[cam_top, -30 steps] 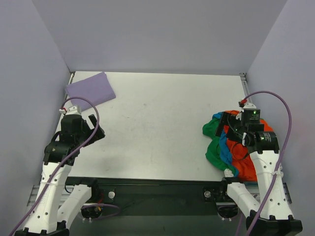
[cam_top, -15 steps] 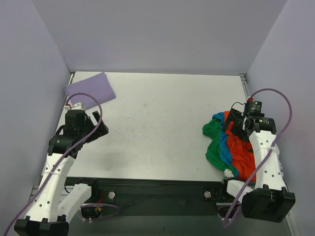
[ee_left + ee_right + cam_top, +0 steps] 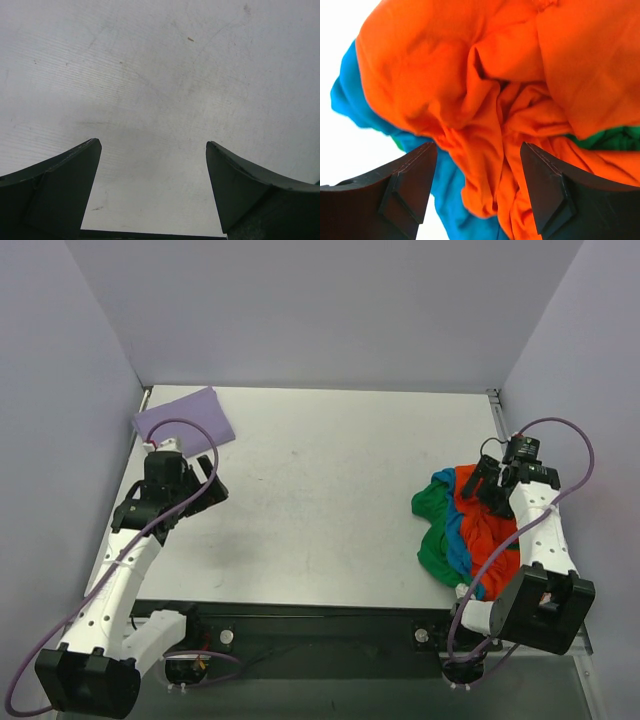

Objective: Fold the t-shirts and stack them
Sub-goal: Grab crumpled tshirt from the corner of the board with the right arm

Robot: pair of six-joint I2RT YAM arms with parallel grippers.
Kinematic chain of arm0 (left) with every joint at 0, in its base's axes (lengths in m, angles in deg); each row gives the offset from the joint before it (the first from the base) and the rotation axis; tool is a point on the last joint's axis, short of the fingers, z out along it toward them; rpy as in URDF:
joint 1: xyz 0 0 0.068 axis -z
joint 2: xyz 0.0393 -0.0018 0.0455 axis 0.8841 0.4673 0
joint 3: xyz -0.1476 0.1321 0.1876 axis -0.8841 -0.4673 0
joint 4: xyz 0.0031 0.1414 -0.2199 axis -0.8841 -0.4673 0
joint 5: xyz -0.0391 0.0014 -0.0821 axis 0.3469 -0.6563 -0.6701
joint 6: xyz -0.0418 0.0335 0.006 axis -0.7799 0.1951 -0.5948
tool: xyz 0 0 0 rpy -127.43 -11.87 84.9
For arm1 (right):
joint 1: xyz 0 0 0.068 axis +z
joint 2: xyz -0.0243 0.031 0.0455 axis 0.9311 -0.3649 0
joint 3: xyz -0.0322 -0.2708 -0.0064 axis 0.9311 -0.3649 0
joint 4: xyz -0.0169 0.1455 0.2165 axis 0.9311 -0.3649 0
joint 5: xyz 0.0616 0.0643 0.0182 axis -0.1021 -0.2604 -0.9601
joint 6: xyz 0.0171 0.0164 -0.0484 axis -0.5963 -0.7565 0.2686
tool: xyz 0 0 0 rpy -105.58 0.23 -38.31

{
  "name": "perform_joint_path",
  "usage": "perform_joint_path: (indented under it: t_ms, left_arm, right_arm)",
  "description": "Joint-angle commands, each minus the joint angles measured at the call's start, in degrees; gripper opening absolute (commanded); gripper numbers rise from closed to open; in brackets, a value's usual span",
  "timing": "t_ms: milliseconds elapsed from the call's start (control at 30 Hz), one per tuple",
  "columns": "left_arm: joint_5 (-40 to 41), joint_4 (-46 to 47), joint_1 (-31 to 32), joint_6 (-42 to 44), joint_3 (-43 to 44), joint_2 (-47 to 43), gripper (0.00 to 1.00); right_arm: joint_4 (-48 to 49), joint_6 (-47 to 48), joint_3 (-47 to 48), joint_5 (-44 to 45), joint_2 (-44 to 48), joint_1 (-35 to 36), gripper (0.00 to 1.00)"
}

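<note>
A crumpled heap of t-shirts lies at the table's right: orange-red (image 3: 490, 535) on top, blue (image 3: 458, 545) under it, green (image 3: 432, 502) at the left, a bit of white (image 3: 467, 591) at the near end. In the right wrist view the orange-red shirt (image 3: 485, 85) fills the frame with blue (image 3: 447, 190) below. My right gripper (image 3: 487, 483) (image 3: 477, 170) is open, just above the heap's far end, holding nothing. A folded lavender purple shirt (image 3: 185, 421) lies at the far left corner. My left gripper (image 3: 200, 492) (image 3: 152, 170) is open and empty over bare table.
Grey walls close the table (image 3: 320, 490) on three sides. The table's near edge (image 3: 150, 235) shows at the bottom of the left wrist view. Purple cables loop from both arms.
Both arms have stretched away from their bases. The right gripper has moved to the heap's far end. The left gripper has moved farther up the table's left side.
</note>
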Motion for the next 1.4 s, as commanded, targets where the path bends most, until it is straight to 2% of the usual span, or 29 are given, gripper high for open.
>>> perform_joint_path:
  t_ms: [0, 233, 300, 333, 367, 467, 733, 967, 1100, 1267, 1367]
  left_arm:
    - [0.1, 2.9, 0.1, -0.1, 1.2, 0.7, 0.97]
    - [2.4, 2.3, 0.1, -1.8, 3.2, 0.2, 0.97]
    - [2.2, 2.9, 0.0, -1.3, 2.8, 0.5, 0.97]
    - [2.2, 2.9, 0.0, -1.2, 2.8, 0.7, 0.97]
    - [2.2, 2.9, 0.0, -0.6, 2.7, 0.8, 0.97]
    - [2.9, 3.4, -0.1, 0.8, 1.9, -0.2, 0.97]
    - [3.4, 4.9, -0.4, 3.7, 1.0, -1.9, 0.97]
    - [1.9, 6.7, -0.5, 4.5, -0.2, -1.4, 0.97]
    - [1.0, 7.1, -0.5, 4.9, 0.4, -0.1, 0.97]
    - [-0.2, 7.4, -0.3, 5.0, 1.8, 0.5, 0.97]
    - [-0.6, 7.3, -0.3, 4.8, 2.9, 0.4, 0.97]
  right_arm:
    - [3.5, 1.3, -0.8, -3.0, -3.0, -1.1, 0.66]
    - [6.1, -0.2, 0.9, -6.3, -8.8, -1.4, 0.50]
    - [6.0, -0.5, 1.5, -5.0, -9.2, -1.5, 0.37]
    - [6.0, -0.5, 2.0, -5.1, -9.4, -1.6, 0.27]
    - [6.0, -0.5, 2.2, -5.1, -9.5, -1.7, 0.14]
    - [4.7, -0.6, 3.0, -3.5, -8.1, -1.7, 0.00]
    - [-4.4, -1.7, 7.3, 4.3, 5.7, -1.8, 0.00]
    - [-10.9, -2.5, 16.4, 8.6, 14.0, -1.8, 0.00]
    - [-13.0, -1.5, 24.0, 9.3, 17.9, -1.6, 0.00]
    - [-12.7, -1.6, 39.1, 9.0, 19.2, -1.7, 0.00]
    - [-11.1, -1.5, 47.8, 4.0, 17.9, -1.7, 0.00]
